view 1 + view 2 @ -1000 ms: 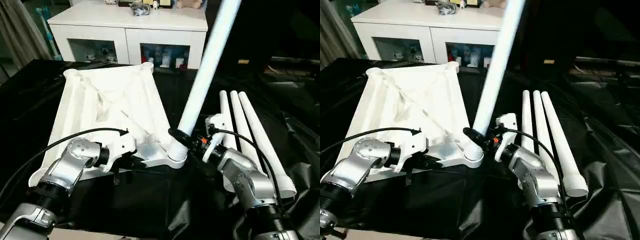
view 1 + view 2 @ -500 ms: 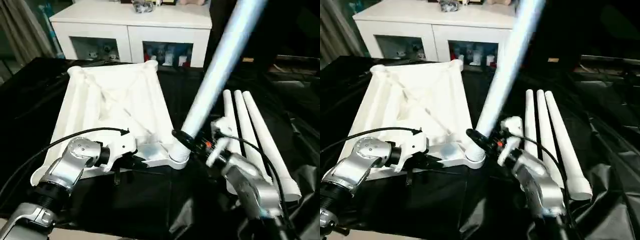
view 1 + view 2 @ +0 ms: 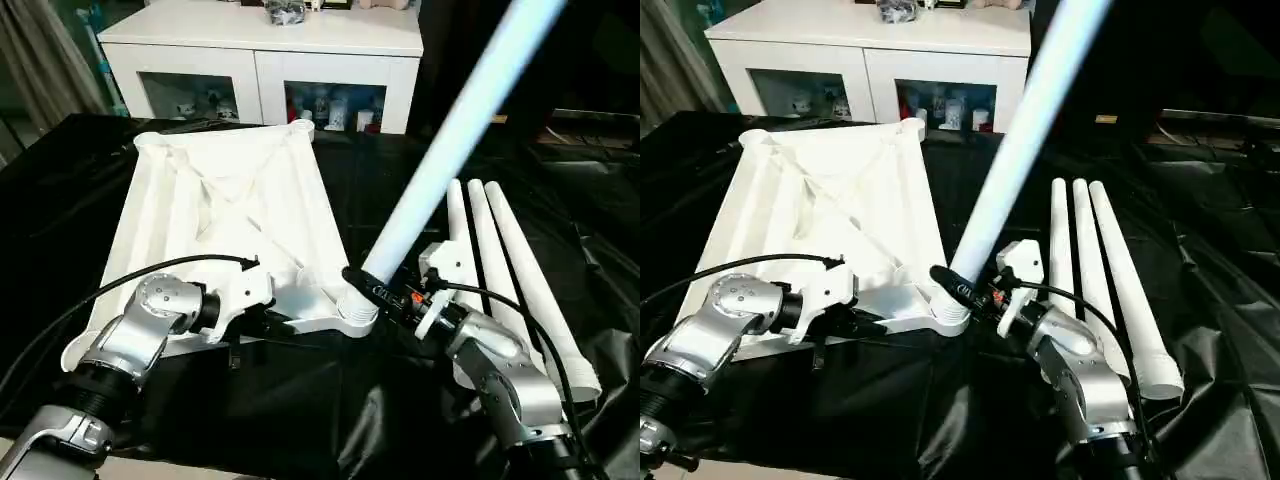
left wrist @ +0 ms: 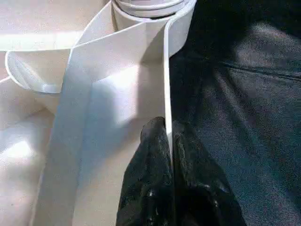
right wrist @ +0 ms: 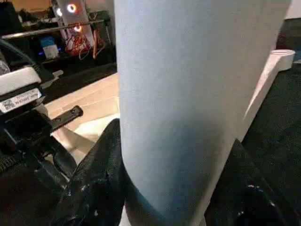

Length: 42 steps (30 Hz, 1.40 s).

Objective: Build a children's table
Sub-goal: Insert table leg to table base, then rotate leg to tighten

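The children's table's white tabletop [image 3: 230, 210] lies upside down on black cloth, ribbed underside up. My left gripper [image 3: 272, 322] is shut on its near rim, and the thin edge [image 4: 165, 94] runs between the black fingertips [image 4: 153, 136]. One white leg [image 3: 450, 140] stands in the near right corner socket [image 3: 355, 312], leaning up and to the right. My right gripper [image 3: 378, 290] is shut around this leg just above the socket, and its black fingers [image 5: 99, 174] hug the tube [image 5: 188, 94]. Three more legs [image 3: 505, 260] lie side by side to the right.
A white glass-door cabinet [image 3: 260, 50] stands behind the black-draped work surface. Black cables [image 3: 150, 275] run along both silver forearms. The cloth is wrinkled at the near right [image 3: 600, 350].
The held leg has leaned further to the right in its socket, and my right forearm has shifted with it. The left gripper stays clamped on the rim.
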Available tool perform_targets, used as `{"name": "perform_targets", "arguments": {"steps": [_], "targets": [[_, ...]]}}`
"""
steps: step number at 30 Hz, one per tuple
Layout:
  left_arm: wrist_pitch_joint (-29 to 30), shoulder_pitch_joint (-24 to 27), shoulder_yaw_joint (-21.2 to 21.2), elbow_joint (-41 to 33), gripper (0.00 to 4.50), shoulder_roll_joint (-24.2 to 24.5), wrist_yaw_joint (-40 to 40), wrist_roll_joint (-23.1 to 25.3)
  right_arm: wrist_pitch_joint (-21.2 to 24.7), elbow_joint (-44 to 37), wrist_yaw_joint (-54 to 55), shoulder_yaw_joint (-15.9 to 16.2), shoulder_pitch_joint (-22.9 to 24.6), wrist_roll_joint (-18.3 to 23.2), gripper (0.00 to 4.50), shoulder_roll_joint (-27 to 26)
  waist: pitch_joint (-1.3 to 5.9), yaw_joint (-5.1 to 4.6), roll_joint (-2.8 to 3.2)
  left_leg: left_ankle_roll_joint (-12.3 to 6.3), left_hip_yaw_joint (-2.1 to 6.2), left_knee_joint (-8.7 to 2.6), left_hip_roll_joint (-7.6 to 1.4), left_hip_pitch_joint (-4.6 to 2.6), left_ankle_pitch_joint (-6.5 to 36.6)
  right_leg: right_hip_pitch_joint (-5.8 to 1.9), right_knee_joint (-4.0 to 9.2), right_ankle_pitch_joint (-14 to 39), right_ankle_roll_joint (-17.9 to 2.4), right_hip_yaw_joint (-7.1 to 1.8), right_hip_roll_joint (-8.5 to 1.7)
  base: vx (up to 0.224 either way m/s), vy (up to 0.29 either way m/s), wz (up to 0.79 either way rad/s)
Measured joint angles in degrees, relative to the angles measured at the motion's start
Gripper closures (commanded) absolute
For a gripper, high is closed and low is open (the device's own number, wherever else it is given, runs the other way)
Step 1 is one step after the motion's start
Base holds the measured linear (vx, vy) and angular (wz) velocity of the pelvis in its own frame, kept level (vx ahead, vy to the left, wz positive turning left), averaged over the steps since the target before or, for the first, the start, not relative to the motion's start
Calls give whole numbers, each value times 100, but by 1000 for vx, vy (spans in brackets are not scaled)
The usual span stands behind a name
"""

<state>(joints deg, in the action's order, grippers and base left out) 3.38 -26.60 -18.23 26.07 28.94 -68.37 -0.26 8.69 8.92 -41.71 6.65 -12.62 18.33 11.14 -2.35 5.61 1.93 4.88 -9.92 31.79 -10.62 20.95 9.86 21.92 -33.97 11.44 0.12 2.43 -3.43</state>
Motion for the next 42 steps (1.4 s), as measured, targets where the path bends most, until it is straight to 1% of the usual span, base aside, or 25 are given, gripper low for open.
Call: {"name": "perform_targets", "arguments": {"steps": [7,11,13,14,15,20,24,33,38,41,42], "targets": [[2,9,0,0,450,22,-1,4,407,-16,-238,209,-291,-96,266,301,7,-28,-14,0,0,0,0,-2,0,-1,-4,0,0,0,0,0,0,0],[14,20,0,0,450,59,-1,6,443,80,-328,306,-451,-208,266,327,18,-53,-32,0,0,0,0,-9,0,-3,-6,0,0,-1,1,0,0,0],[25,20,0,1,450,63,14,20,443,169,-387,509,-642,-431,266,380,28,-58,-53,0,0,1,-1,-13,0,-3,-9,0,0,1,1,0,0,0],[27,22,0,2,450,65,28,34,445,217,-415,553,-705,-489,266,383,33,-58,-70,0,0,1,-3,-15,0,-3,-10,0,0,2,2,0,0,0],[31,24,0,2,450,72,47,57,460,300,-464,584,-779,-508,266,397,39,-61,-95,0,0,1,-3,-22,0,-7,-9,0,0,1,2,0,0,0],[34,47,0,3,450,91,56,67,529,374,-577,724,-921,-554,266,503,53,-66,-133,0,0,3,0,-51,0,-14,0,1,1,-4,1,0,0,0],[34,91,-1,2,450,91,55,72,566,454,-657,735,-949,-555,266,506,73,-63,-155,1,0,0,0,-91,1,-14,0,3,5,-4,1,0,0,0],[33,110,-9,1,450,91,66,119,429,597,-625,733,-929,-554,266,456,102,-68,-162,1,0,-2,0,-95,1,-14,2,4,6,-5,2,0,0,0],[34,120,-9,18,450,137,90,132,169,788,-343,716,-874,-555,266,256,109,-96,-172,1,4,-3,-1,-103,2,-9,8,4,6,1,2,0,0,0],[65,119,6,60,450,143,184,145,37,979,-48,671,-894,-567,266,63,108,-173,-170,1,16,-3,-1,-106,2,-9,44,4,6,14,2,0,0,0],[94,104,12,83,450,131,274,171,3,1093,199,627,-950,-599,266,-48,107,-222,-168,1,26,-4,-1,-104,3,-10,69,4,6,27,2,0,0,0]]}}
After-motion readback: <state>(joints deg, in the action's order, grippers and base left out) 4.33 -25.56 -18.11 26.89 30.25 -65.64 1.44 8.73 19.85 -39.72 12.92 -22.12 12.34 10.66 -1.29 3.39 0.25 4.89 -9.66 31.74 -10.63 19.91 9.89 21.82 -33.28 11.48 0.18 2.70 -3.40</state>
